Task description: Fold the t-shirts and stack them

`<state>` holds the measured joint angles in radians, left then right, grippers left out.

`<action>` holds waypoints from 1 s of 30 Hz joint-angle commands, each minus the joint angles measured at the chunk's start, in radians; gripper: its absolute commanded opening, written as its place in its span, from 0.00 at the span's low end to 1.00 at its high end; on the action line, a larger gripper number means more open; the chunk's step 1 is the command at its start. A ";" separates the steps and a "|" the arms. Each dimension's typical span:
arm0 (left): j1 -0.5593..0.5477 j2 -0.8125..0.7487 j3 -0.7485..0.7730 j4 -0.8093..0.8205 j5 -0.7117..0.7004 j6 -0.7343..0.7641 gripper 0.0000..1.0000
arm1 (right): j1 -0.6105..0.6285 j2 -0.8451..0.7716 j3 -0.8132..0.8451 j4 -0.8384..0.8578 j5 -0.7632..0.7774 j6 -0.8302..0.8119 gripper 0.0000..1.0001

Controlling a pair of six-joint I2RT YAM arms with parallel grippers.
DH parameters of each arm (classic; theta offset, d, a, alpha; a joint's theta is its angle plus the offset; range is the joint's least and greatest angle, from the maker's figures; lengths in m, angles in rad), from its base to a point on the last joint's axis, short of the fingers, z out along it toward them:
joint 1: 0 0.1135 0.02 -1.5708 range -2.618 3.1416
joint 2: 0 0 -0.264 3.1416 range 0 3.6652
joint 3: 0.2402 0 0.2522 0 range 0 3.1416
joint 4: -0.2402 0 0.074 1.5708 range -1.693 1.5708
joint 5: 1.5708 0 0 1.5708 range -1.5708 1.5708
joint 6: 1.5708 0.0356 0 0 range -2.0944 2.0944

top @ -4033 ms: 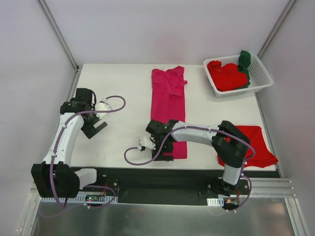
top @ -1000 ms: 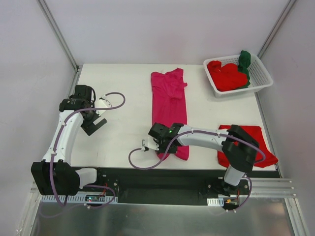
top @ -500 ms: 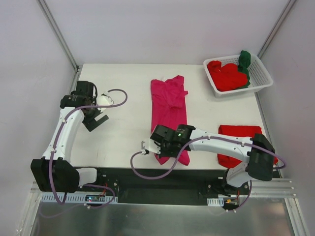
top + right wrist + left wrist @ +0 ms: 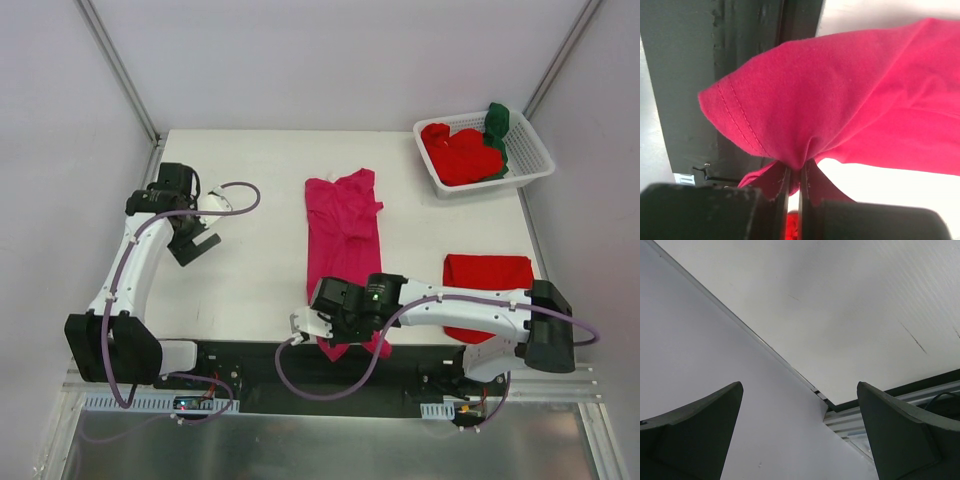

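Note:
A magenta-pink t-shirt (image 4: 343, 225) lies as a long narrow strip down the middle of the table. Its near end hangs over the table's front edge. My right gripper (image 4: 335, 340) is shut on that near end; in the right wrist view the pink cloth (image 4: 840, 95) bunches into the closed jaws of the right gripper (image 4: 800, 177), hem stitching showing at the left. A folded red t-shirt (image 4: 488, 278) lies at the near right. My left gripper (image 4: 195, 245) hovers open and empty over the left side of the table, its fingers (image 4: 690, 432) spread wide.
A white slotted basket (image 4: 500, 181) at the far right corner holds crumpled red t-shirts (image 4: 460, 155) and a dark green t-shirt (image 4: 497, 123). Enclosure walls stand close on the left, back and right. A black rail (image 4: 260, 365) runs along the front edge.
My right gripper has drawn back toward the front edge, dragging the pink t-shirt nearer so its end now hangs past the table. The left arm has barely shifted.

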<state>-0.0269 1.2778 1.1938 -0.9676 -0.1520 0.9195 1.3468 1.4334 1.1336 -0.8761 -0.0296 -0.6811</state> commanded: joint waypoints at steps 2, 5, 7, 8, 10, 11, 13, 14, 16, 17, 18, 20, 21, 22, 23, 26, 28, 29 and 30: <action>-0.007 0.031 0.059 -0.006 -0.032 0.018 0.99 | -0.005 -0.064 0.040 0.006 0.121 -0.038 0.01; -0.010 0.040 0.069 -0.006 -0.037 0.024 0.99 | -0.011 -0.060 0.043 0.026 0.192 -0.074 0.01; -0.010 0.045 0.072 -0.006 -0.037 0.019 0.99 | -0.023 -0.057 0.040 0.042 0.220 -0.095 0.01; -0.011 0.046 0.072 -0.006 -0.037 0.019 0.99 | -0.034 -0.056 0.041 0.048 0.226 -0.103 0.01; -0.011 0.048 0.067 -0.006 -0.038 0.018 0.99 | -0.040 -0.054 0.043 0.060 0.253 -0.124 0.01; -0.013 0.048 0.066 -0.006 -0.038 0.016 0.99 | -0.044 -0.054 0.043 0.075 0.267 -0.130 0.01; -0.013 0.046 0.063 -0.006 -0.038 0.016 0.99 | -0.052 -0.053 0.051 0.088 0.298 -0.147 0.01; -0.013 0.045 0.063 -0.006 -0.038 0.015 0.99 | -0.058 -0.050 0.052 0.089 0.307 -0.153 0.01; -0.013 0.046 0.064 -0.006 -0.040 0.018 0.99 | -0.061 -0.048 0.055 0.092 0.321 -0.169 0.01; -0.015 0.048 0.064 -0.006 -0.040 0.018 0.99 | -0.063 -0.048 0.054 0.098 0.329 -0.187 0.01; -0.015 0.048 0.067 -0.005 -0.040 0.019 0.99 | -0.066 -0.048 0.052 0.101 0.344 -0.192 0.01; -0.016 0.049 0.070 -0.006 -0.038 0.018 0.99 | -0.072 -0.045 0.057 0.115 0.358 -0.205 0.01; -0.016 0.048 0.070 -0.005 -0.038 0.016 0.99 | -0.075 -0.041 0.058 0.118 0.358 -0.207 0.01; -0.018 0.048 0.070 -0.005 -0.037 0.015 0.99 | -0.077 -0.039 0.057 0.126 0.359 -0.212 0.01; -0.018 0.049 0.069 -0.005 -0.037 0.013 0.99 | -0.078 -0.036 0.052 0.129 0.368 -0.222 0.01; -0.018 0.043 0.064 -0.006 -0.037 0.015 0.99 | -0.081 -0.037 0.045 0.147 0.385 -0.239 0.01; -0.018 0.041 0.061 -0.005 -0.034 0.012 0.99 | -0.087 -0.039 0.040 0.160 0.389 -0.261 0.01; -0.019 0.038 0.059 -0.005 -0.034 0.013 0.99 | -0.089 -0.037 0.037 0.163 0.389 -0.267 0.01; -0.019 0.037 0.058 -0.006 -0.034 0.010 0.99 | -0.093 -0.036 0.035 0.167 0.387 -0.278 0.01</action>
<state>-0.0341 1.3224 1.2331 -0.9623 -0.1703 0.9298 1.2659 1.4055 1.1454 -0.7441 0.3187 -0.9077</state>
